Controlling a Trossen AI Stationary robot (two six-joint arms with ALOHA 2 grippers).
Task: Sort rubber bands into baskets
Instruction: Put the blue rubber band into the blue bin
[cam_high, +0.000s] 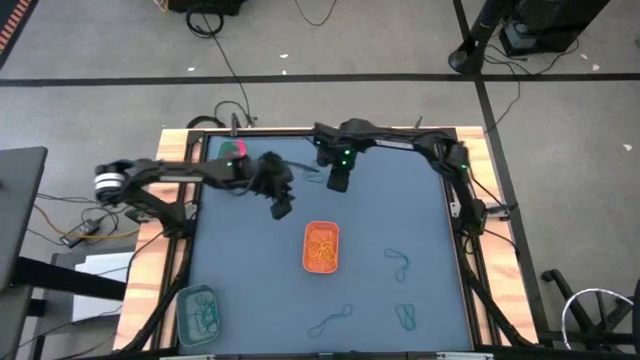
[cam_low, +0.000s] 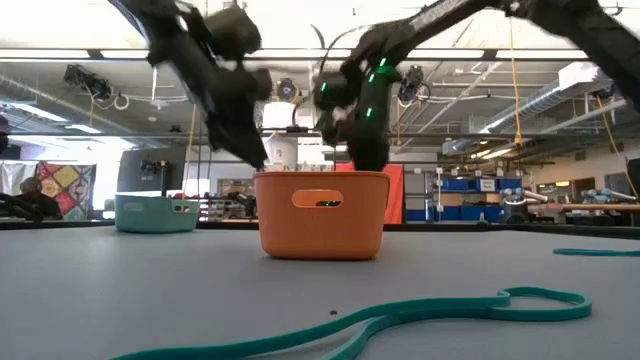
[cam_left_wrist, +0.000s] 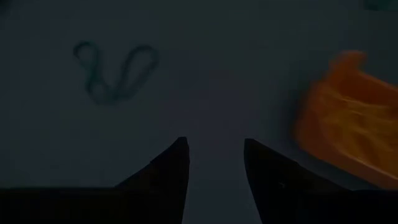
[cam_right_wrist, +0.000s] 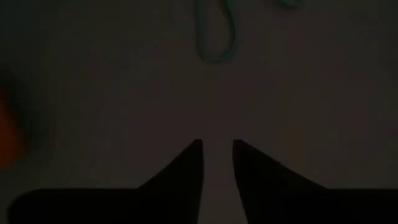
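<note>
The orange basket (cam_high: 321, 247) stands mid-table and holds orange-yellow rubber bands; it also shows in the low view (cam_low: 322, 213). The dull teal basket (cam_high: 198, 310) stands at the near left with teal bands in it. The green basket (cam_high: 233, 150) stands at the far left with pink bands in it. Four teal rubber bands (cam_high: 398, 262) (cam_high: 330, 320) (cam_high: 407, 317) lie loose on the mat. My left gripper (cam_high: 281, 208) hovers open and empty just far-left of the orange basket. My right gripper (cam_high: 339, 180) hovers farther back, slightly open and empty.
The wooden table frame (cam_high: 175, 250) borders the dark mat. Black cables (cam_high: 225, 110) lie on the floor beyond the far edge. The left wrist view shows a teal band (cam_left_wrist: 115, 71) and the orange basket (cam_left_wrist: 348, 118); the right wrist view shows a teal band (cam_right_wrist: 217, 37).
</note>
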